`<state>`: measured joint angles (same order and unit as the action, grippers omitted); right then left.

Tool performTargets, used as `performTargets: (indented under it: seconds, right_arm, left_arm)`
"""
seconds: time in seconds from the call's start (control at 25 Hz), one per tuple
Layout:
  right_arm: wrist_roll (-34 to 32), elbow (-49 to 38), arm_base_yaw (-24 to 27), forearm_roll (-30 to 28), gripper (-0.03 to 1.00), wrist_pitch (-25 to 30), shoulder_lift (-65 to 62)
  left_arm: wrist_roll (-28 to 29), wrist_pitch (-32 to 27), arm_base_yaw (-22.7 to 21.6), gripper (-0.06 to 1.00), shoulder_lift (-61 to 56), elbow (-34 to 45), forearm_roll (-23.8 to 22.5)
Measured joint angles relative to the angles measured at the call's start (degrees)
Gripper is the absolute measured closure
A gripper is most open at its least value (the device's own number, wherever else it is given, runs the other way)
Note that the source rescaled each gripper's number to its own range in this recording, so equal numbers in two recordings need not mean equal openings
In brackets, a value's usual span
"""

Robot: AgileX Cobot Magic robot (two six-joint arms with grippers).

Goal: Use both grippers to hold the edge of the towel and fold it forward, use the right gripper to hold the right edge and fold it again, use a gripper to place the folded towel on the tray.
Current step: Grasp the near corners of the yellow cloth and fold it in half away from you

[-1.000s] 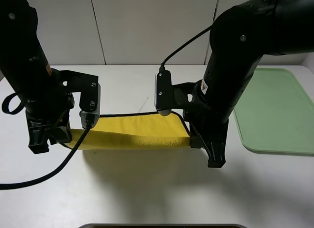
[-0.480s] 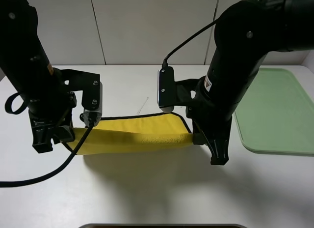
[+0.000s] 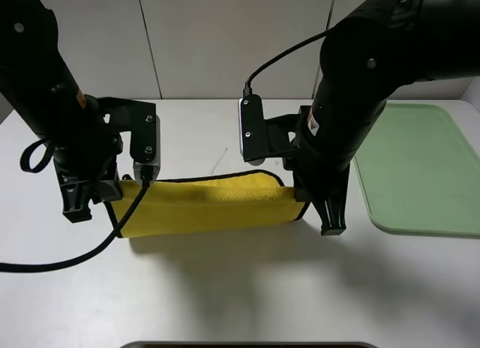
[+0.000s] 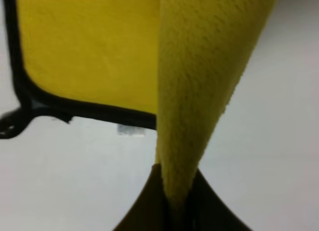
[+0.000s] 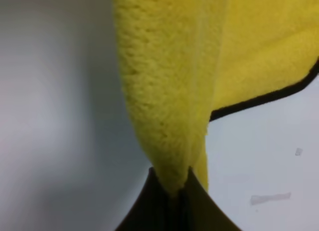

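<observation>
**Both claws gripping the towel, mid-fold.** I am pinching the yellow towel (image 3: pixel 210 207) at its two ends. The left claw (image 4: pixel 175 196) is clamping a ridge of cloth at the left of the exterior frame. The right claw (image 5: pixel 174 191) is doing the same just right of centre. Neither is showing any gap between its jaws beyond the pile itself.

The towel is stretching between the claws as a long band across the middle of the frame. Part of it is lying flat on the white desk (image 3: pixel 247 288), and the edge of the towel (image 3: pixel 217 175) is showing as a black line along its upper side. The pale green tray (image 3: pixel 427 168) is sitting at the right edge of the frame, apart from the cloth.

I am judging the towel light, limp and plush. It is likely to sag wherever it is unsupported, and its pile should resist slipping between closed jaws. The stitched border looks like the firmest place to hold. For the next fold I am favouring a pinch on the right border that catches both layers together.
</observation>
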<state>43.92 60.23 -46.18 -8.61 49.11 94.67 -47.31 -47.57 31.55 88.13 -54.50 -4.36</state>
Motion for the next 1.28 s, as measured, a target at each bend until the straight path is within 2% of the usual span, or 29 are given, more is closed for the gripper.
performTargets:
  seconds: [0.32,0.48,0.68,0.96,1.28]
  right_arm:
    - [-1.62,3.85,0.0,-1.38,0.97,-0.83,3.26]
    - [-1.62,3.91,0.0,-1.89,0.97,-2.57,3.34]
    - [-1.62,3.96,0.0,-3.05,0.97,-5.72,3.36]
    - [-1.7,4.01,0.85,-3.51,0.97,-7.44,6.28]
    - [-3.97,4.28,4.02,-3.46,0.97,-10.29,7.94]
  left_arm:
    - [2.85,6.23,0.0,0.94,0.0,4.69,-2.67]
    - [5.66,10.14,-1.59,0.94,0.0,5.76,-4.06]
    - [6.24,12.98,-4.62,0.94,0.0,5.97,-4.18]
    - [6.24,16.76,-5.5,0.94,0.56,6.03,-5.22]
    - [7.27,21.64,-6.72,0.94,7.31,6.03,-6.67]
